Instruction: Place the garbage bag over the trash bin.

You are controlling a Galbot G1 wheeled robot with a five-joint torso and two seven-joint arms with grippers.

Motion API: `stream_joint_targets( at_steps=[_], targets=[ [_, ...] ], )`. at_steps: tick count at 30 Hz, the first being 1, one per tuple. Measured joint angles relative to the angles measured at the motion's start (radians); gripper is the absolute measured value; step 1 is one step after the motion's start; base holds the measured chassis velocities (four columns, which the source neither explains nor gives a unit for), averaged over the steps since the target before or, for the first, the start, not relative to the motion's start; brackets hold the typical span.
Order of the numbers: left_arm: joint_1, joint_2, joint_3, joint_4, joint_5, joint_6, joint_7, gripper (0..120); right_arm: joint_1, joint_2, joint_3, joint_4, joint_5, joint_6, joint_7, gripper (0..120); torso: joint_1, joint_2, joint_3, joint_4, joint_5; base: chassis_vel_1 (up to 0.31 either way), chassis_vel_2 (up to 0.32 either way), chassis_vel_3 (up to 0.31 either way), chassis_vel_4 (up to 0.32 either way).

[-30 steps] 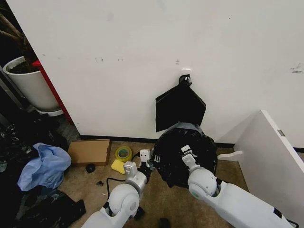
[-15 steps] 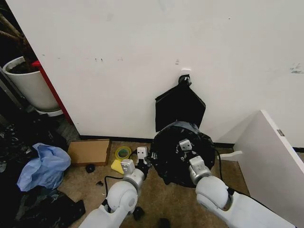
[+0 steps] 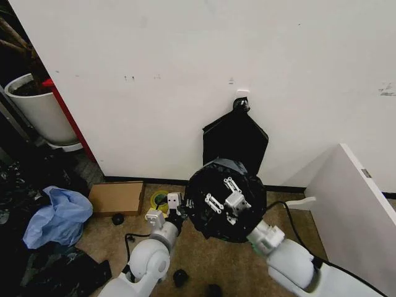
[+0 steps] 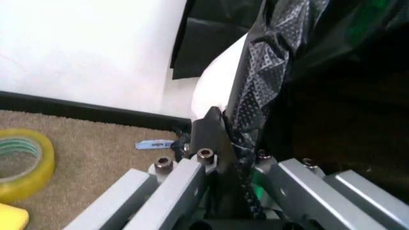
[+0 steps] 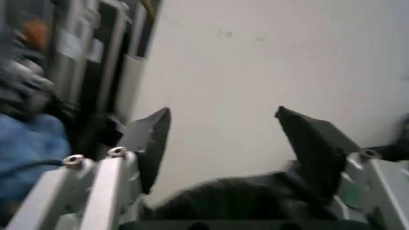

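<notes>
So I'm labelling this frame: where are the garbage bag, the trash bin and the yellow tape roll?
garbage bag (image 3: 201, 210): head view, glossy left side of the bag.
trash bin (image 4: 221, 79): left wrist view, bare cream curved rim beside the bag.
yellow tape roll (image 4: 26, 163): left wrist view, its outer band.

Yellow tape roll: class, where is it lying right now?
In the head view the yellow tape roll lies on the carpet by the wall, between the cardboard box and the bag-covered trash bin.

Left gripper (image 3: 176, 207) at lower centre, fingers clamped together; right gripper (image 5: 223, 143) raised mid-frame (fingers spread wide), wrist bent upward
</notes>
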Motion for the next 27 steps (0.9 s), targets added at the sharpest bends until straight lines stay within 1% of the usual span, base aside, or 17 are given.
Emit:
stream_joint_targets(
  at_steps=[1, 2, 4, 5, 6, 8, 10, 12, 14, 15, 20, 21, 22, 23, 24, 25, 27],
  targets=[
    [0.001, 0.001, 0.0, 0.0, 0.001, 0.0, 0.0, 0, 0.001, -0.008, 0.011, 0.021, -0.016, -0.041, 0.046, 71, 0.0, 0.0, 0.0, 0.0001, -0.0001, 0.0, 0.0, 0.0, 0.0],
    [0.001, 0.001, 0.0, 0.0, 0.001, 0.0, 0.0, 0, 0.001, -0.008, 0.011, 0.021, -0.016, -0.041, 0.046, 71, 0.0, 0.0, 0.0, 0.0001, -0.0001, 0.0, 0.0, 0.0, 0.0],
    [0.001, 0.004, 0.001, -0.002, 0.004, 0.0, 0.0, 0, 0.011, -0.025, 0.022, 0.045, -0.013, -0.111, 0.111, 77, 0.0, 0.0, 0.0, 0.0001, -0.0002, 0.0, 0.0, 0.0, 0.0],
    [0.001, 0.006, 0.001, -0.002, 0.005, -0.001, 0.0, 0, 0.017, -0.039, 0.033, 0.054, 0.009, -0.146, 0.134, 82, 0.0, 0.0, 0.0, 0.0003, -0.0001, 0.0, 0.0, 0.0, 0.0],
    [0.001, 0.007, 0.001, -0.003, 0.005, -0.001, 0.0, 0, 0.019, -0.048, 0.04, 0.056, 0.022, -0.16, 0.141, 84, 0.0, 0.0, 0.0, 0.0003, -0.0001, 0.0, 0.0, 0.0, 0.0],
    [-0.002, 0.012, -0.002, -0.004, 0.006, -0.003, 0.0, 0, 0.022, -0.101, 0.073, 0.064, 0.09, -0.187, 0.146, 93, 0.0, 0.0, 0.0, 0.0002, -0.0001, 0.0, 0.0, 0.0, 0.0],
    [-0.002, 0.013, -0.002, -0.004, 0.007, -0.004, 0.0, 0, 0.022, -0.107, 0.076, 0.066, 0.1, -0.189, 0.146, 93, 0.0, 0.0, 0.0, 0.0002, -0.0001, 0.0, 0.0, 0.0, 0.0],
    [-0.004, 0.02, -0.004, -0.003, 0.02, -0.016, 0.005, 0, 0.028, -0.163, 0.088, 0.096, 0.214, -0.224, 0.144, 85, 0.0, 0.0, 0.0, 0.0001, -0.0002, 0.0, 0.0, 0.0, 0.0],
    [-0.005, 0.023, -0.004, -0.002, 0.027, -0.024, 0.01, 0, 0.041, -0.191, 0.085, 0.119, 0.306, -0.264, 0.144, 75, 0.0, 0.0, 0.0, 0.0002, -0.0002, 0.0, 0.0, 0.0, 0.0],
    [-0.005, 0.023, -0.004, -0.002, 0.027, -0.024, 0.01, 0, 0.041, -0.191, 0.085, 0.119, 0.306, -0.264, 0.144, 75, 0.0, 0.0, 0.0, 0.0002, -0.0002, 0.0, 0.0, 0.0, 0.0],
    [-0.002, 0.024, -0.003, -0.004, 0.034, -0.034, 0.013, 0, 0.058, -0.226, 0.073, 0.122, 0.362, -0.303, 0.117, 57, 0.0, 0.0, 0.0, 0.0002, -0.0002, 0.0, 0.0, 0.0, 0.0],
    [0.0, 0.025, -0.003, -0.007, 0.034, -0.034, 0.013, 0, 0.059, -0.23, 0.072, 0.116, 0.358, -0.308, 0.108, 61, 0.0, 0.0, 0.0, 0.0002, -0.0002, 0.0, 0.0, 0.0, 0.0],
    [0.0, 0.025, -0.003, -0.007, 0.034, -0.034, 0.013, 0, 0.059, -0.23, 0.072, 0.116, 0.358, -0.308, 0.108, 61, 0.0, 0.0, 0.0, 0.0002, -0.0002, 0.0, 0.0, 0.0, 0.0],
    [0.003, 0.027, -0.003, -0.012, 0.034, -0.035, 0.013, 0, 0.062, -0.234, 0.072, 0.11, 0.351, -0.316, 0.103, 66, 0.0, 0.0, 0.0, 0.0002, -0.0001, 0.0, 0.0, 0.0, 0.0],
    [0.004, 0.027, -0.003, -0.013, 0.034, -0.035, 0.013, 0, 0.063, -0.234, 0.072, 0.109, 0.349, -0.319, 0.102, 67, 0.0, 0.0, 0.0, 0.0002, -0.0001, 0.0, 0.0, 0.0, 0.0],
    [0.007, 0.029, -0.004, -0.018, 0.034, -0.036, 0.013, 0, 0.065, -0.236, 0.072, 0.106, 0.346, -0.329, 0.102, 73, 0.0, 0.0, 0.0, 0.0002, -0.0001, 0.0, 0.0, 0.0, 0.0],
    [0.01, 0.032, -0.004, -0.025, 0.034, -0.036, 0.013, 0, 0.067, -0.236, 0.072, 0.106, 0.345, -0.343, 0.103, 79, 0.0, 0.0, 0.0, 0.0002, -0.0001, 0.0, 0.0, 0.0, 0.0]
  ],
)
